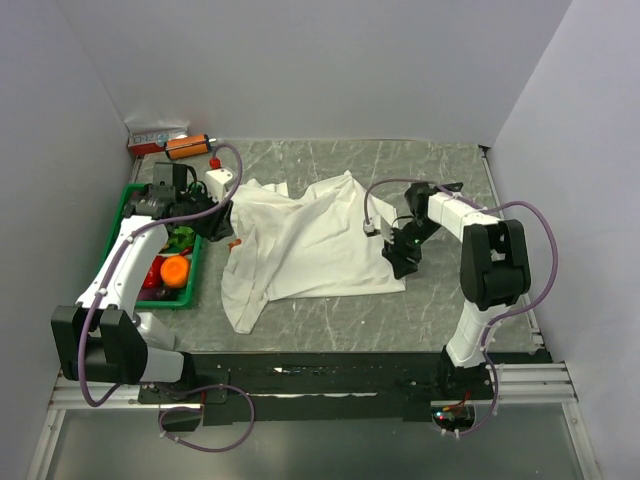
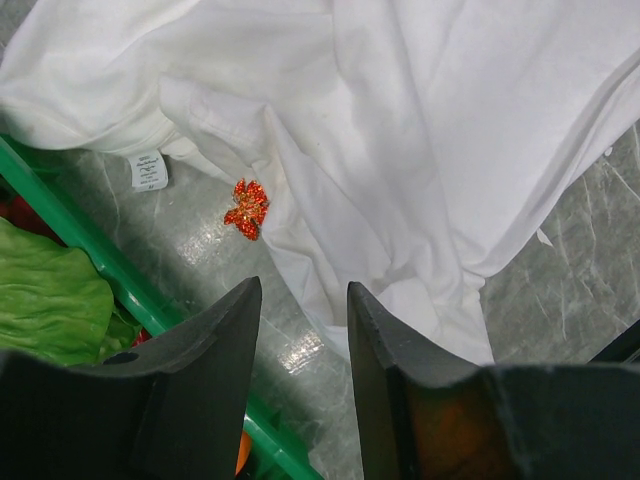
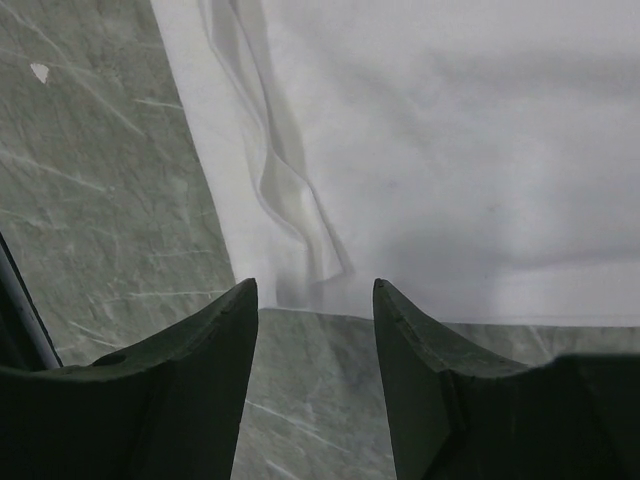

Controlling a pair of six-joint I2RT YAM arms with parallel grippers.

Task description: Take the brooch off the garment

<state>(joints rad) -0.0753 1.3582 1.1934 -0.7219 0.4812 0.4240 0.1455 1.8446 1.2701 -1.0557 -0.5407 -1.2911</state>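
the brooch [image 2: 246, 208] lies at the garment's [image 2: 420, 120] folded edge, near the green tray [image 2: 100, 260]. the left tool [image 2: 300, 300], open and empty, should be lowered squarely over it, while the cloth is approached by the right tool [image 3: 312, 295], likewise open.

A green plastic crate [image 1: 168, 302] sits at the left side of the grey-green marbled table [image 1: 330, 320], holding 1 round orange fruit [image 1: 174, 271], a leafy green lettuce [image 2: 45, 300] and some red and dark purple produce [image 1: 152, 282] too crowded to name. Beyond the crate, by the back wall, lie an orange-and-black cylinder [image 1: 186, 146] and, just left of it, a flat red-and-white box [image 1: 152, 137], while a small white block [image 1: 220, 180] with a red knob [image 1: 214, 162], part of the left arm, shows near the cylinder's right end. Pale grey walls [image 1: 330, 60] close the table on 3 sides, and a black strip [image 1: 330, 375] runs along its near edge.
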